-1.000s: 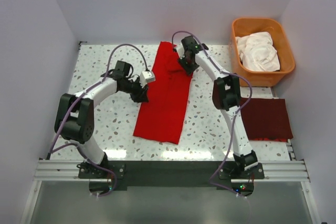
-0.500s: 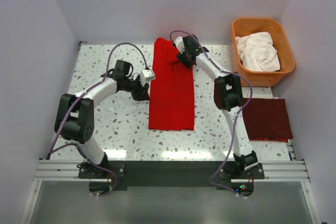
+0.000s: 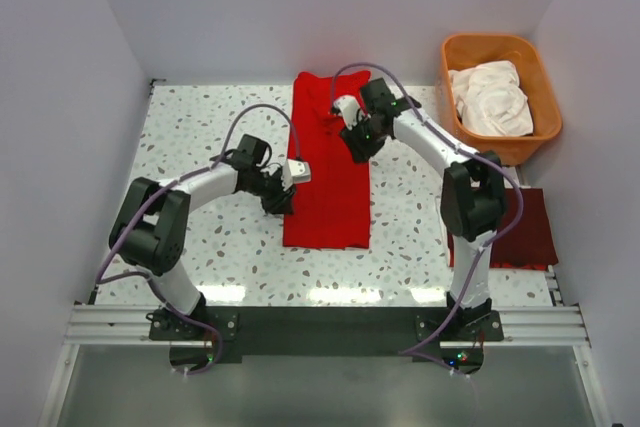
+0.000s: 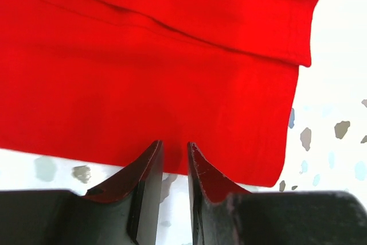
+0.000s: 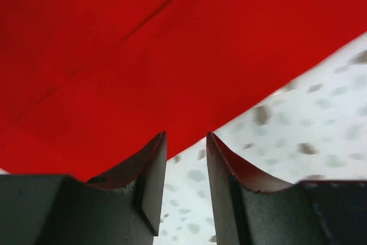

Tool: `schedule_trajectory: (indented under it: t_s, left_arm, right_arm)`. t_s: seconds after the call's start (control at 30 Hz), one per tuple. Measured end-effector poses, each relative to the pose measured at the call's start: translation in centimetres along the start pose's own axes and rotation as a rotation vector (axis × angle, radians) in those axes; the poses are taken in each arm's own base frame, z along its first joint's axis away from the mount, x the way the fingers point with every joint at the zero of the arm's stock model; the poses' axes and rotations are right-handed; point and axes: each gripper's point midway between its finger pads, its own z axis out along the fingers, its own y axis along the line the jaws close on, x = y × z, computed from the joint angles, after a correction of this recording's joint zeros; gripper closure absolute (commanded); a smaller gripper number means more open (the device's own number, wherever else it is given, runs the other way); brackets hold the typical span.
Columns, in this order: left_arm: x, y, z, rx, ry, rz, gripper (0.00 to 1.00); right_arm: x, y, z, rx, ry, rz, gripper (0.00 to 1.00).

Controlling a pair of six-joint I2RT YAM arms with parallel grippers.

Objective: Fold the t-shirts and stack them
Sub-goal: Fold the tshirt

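A bright red t-shirt (image 3: 326, 172) lies folded into a long narrow strip in the middle of the table, and it fills the top of both wrist views (image 4: 172, 55) (image 5: 143, 44). My left gripper (image 3: 283, 203) (image 4: 174, 144) sits low at the strip's left edge near its front end. Its jaws are a narrow gap apart, with the red shirt's edge between them. My right gripper (image 3: 353, 143) (image 5: 186, 136) is at the strip's right edge farther back, open, with only table in its gap. A dark maroon t-shirt (image 3: 522, 229) lies folded flat at the right.
An orange tub (image 3: 452, 87) stands at the back right with crumpled white t-shirts (image 3: 490, 97) in it. The right arm's elbow hangs over the maroon shirt's left edge. White walls close in the speckled table (image 3: 200, 127) on the left, back and right.
The red shirt went from a skewed strip to a straight one. The right gripper came from its far end toward the middle of the right edge. The left gripper moved nearer along the left edge.
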Motion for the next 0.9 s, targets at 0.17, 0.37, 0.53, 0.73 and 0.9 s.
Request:
schedule_trajectory:
  t_s: [0.17, 0.37, 0.53, 0.73, 0.9]
  left_arm:
    - [1.6, -1.5, 1.5, 0.031, 0.050, 0.001, 0.76]
    - [2.6, -3.2, 2.2, 0.063, 0.068, 0.015, 0.79]
    - [3.2, -4.8, 2.0, 0.091, 0.067, 0.042, 0.76]
    - [3.3, -7.1, 0.3, 0.110, 0.064, 0.101, 0.56]
    - [0.1, -8.8, -3.1, 0.082, -0.048, 0.342, 0.44]
  right_arm:
    - [9.1, 5.4, 2.8, -0.186, 0.222, 0.074, 0.67]
    - [13.7, 9.2, 2.3, -0.268, 0.299, 0.090, 0.69]
    - [14.8, 11.2, 1.7, -0.272, 0.307, 0.024, 0.61]
    - [15.8, 11.6, -0.4, -0.247, 0.283, -0.080, 0.43]
    - [13.2, 11.9, -4.9, -0.204, 0.103, -0.253, 0.39]
